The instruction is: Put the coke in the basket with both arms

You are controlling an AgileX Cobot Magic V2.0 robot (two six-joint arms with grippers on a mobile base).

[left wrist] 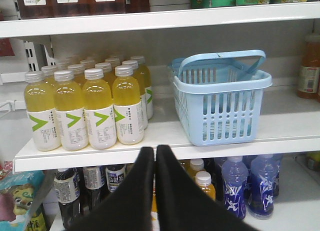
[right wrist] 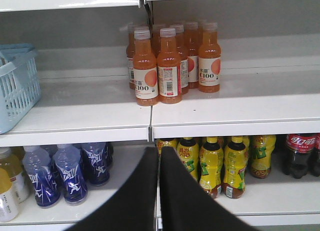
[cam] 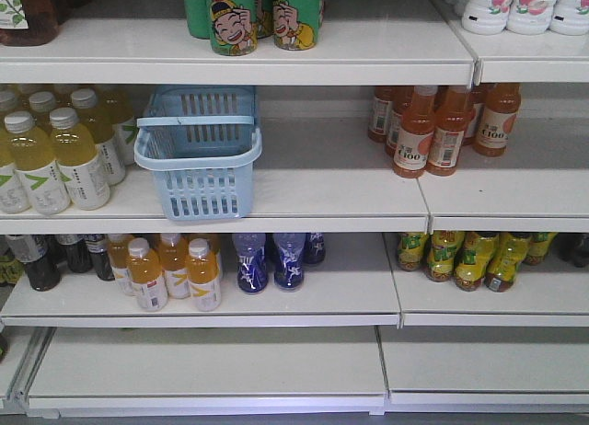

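My left claw (left wrist: 155, 152) and right claw (right wrist: 159, 152) are both pressed together, holding nothing. The coke (right wrist: 299, 153) stands on the lower shelf (right wrist: 280, 201), far right; the blue basket (right wrist: 19, 61) sits on the shelf above (right wrist: 90, 113).

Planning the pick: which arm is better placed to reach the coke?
Right. The right gripper faces the lower shelf holding the coke; the left gripper faces the basket, with no coke in its view.

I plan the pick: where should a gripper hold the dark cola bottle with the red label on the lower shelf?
Probably at its red-labelled body, from the front: the dark cola bottle stands upright, and the white shelf board close above blocks a top approach.
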